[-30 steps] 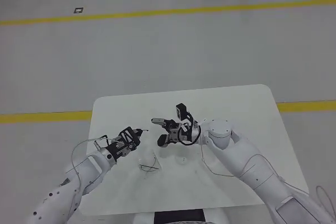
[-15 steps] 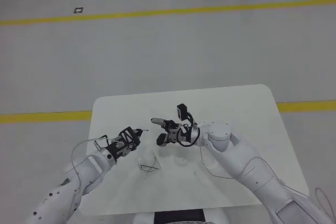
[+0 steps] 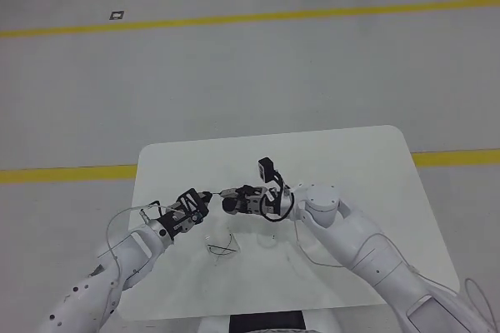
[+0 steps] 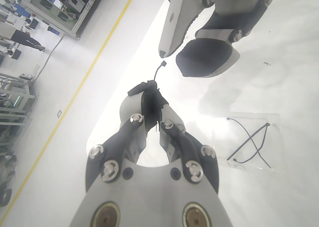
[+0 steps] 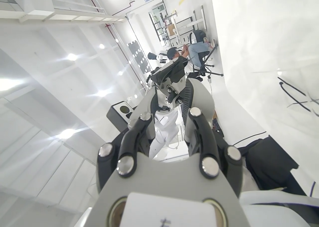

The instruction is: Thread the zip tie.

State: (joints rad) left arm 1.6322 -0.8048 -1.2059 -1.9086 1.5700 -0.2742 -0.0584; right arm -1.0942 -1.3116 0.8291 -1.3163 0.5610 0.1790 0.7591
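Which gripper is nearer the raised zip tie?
Left. The left gripper is shut on the zip tie; the right gripper, fingers open, sits just off its free end, not gripping it.

In left gripper (image 4: pixel 150 89): zip tie (image 4: pixel 158 71); right gripper (image 4: pixel 173 60) just opposite.

Much of the zip tie (image 4: pixel 157 71) is hidden inside the left pincer (image 4: pixel 150 89), one end protruding.
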